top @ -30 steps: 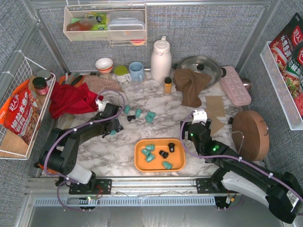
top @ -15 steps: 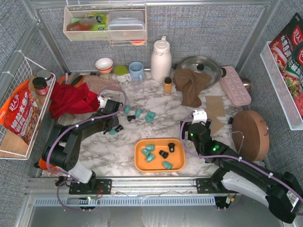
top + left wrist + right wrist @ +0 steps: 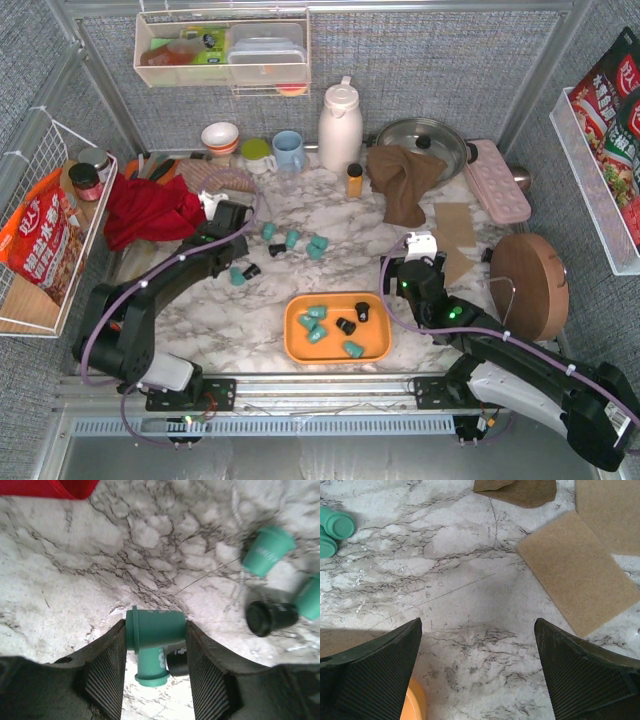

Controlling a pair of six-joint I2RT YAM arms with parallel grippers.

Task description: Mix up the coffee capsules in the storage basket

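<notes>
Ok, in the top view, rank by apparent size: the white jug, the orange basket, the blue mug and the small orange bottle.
Largest to smallest:
orange basket
white jug
blue mug
small orange bottle
Jug versus basket in real size is unsure: the jug stands upright, seen from above.

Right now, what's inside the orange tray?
Six pods: four teal pods and two black pods, loose on the tray floor. Nothing covers it from above; only the floor under each pod is hidden.

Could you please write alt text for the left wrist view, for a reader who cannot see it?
The left tool grips a teal capsule sideways over a marble table. Under it lie a second teal capsule and a black capsule; more capsules lie to the right, red cloth at top.
</notes>
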